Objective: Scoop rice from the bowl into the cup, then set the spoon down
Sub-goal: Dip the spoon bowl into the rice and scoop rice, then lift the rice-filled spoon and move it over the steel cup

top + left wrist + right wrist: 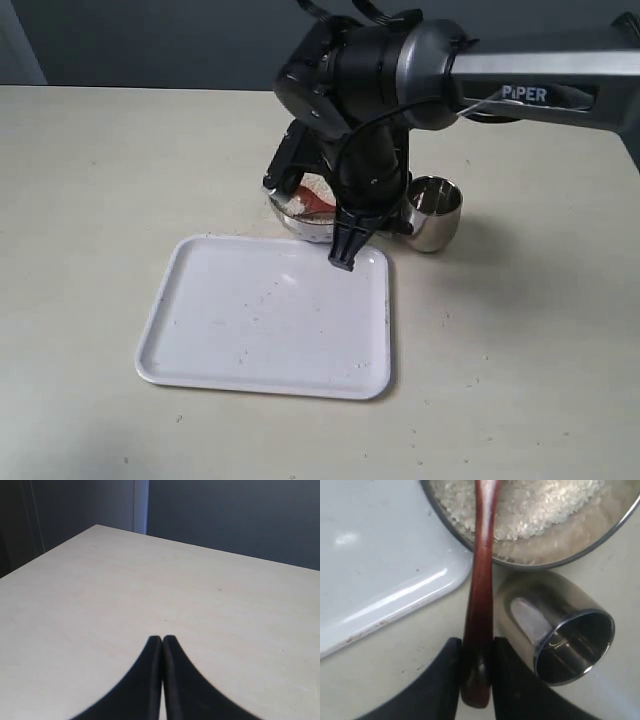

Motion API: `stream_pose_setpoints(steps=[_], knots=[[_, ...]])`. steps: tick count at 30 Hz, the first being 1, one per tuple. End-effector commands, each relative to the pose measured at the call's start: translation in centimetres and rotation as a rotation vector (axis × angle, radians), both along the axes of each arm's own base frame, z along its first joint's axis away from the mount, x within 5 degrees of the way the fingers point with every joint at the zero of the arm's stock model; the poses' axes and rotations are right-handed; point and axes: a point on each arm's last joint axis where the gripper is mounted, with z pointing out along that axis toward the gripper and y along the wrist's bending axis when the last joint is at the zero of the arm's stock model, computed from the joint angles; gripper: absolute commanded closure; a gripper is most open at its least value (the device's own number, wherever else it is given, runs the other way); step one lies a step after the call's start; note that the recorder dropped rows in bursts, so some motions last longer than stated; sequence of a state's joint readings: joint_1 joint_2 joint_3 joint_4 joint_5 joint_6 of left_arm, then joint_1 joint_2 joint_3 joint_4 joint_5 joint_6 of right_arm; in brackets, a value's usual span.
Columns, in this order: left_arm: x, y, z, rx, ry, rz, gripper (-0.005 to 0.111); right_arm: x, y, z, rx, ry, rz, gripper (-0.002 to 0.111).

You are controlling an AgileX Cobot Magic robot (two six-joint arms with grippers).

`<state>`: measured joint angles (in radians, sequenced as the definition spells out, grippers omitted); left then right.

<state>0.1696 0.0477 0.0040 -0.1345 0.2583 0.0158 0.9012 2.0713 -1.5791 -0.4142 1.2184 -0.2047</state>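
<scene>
Rice lies as a pale, grainy heap inside the bowl, which stands on the table just behind the far right corner of a white tray. Whether the tray's corner touches the bowl's wall cannot be told from either view. The cup stands upright on the table just to the right of the bowl in the exterior view, very close to it; in the right wrist view its open mouth shows a dark, shiny interior, and what it contains cannot be made out.

The right gripper is clamped on the spoon, its two black fingers pressing the end of the slim reddish-brown handle from either side. From that grip the handle runs over the gap between tray and cup, crosses the bowl's rim and reaches over the rice. The spoon's oval end is cut off at the edge of the wrist picture; in the exterior view only a small reddish part shows above the bowl, the rest hidden by the arm.

Small specks are scattered on the tray's surface.

The left gripper hangs over bare table with its jaws pressed together, nothing between them.
</scene>
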Motion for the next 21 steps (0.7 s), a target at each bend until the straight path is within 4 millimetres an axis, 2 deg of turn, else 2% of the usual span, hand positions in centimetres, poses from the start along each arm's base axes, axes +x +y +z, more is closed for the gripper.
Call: stream_pose_setpoints(steps=[1, 11, 21], knots=[[0.0, 0.0, 0.2, -0.004, -0.01, -0.003, 0.106, 0.0, -0.2, 0.5, 0.018, -0.004, -0.02, 0.109], [0.0, 0.0, 0.2, -0.004, -0.01, -0.003, 0.106, 0.3, -0.6, 1.1, 0.033, -0.016, -0.041, 0.109], [0.0, 0.0, 0.2, -0.004, -0.01, -0.003, 0.106, 2.0, -3.0, 2.4, 0.108, 0.014, -0.157, 0.109]])
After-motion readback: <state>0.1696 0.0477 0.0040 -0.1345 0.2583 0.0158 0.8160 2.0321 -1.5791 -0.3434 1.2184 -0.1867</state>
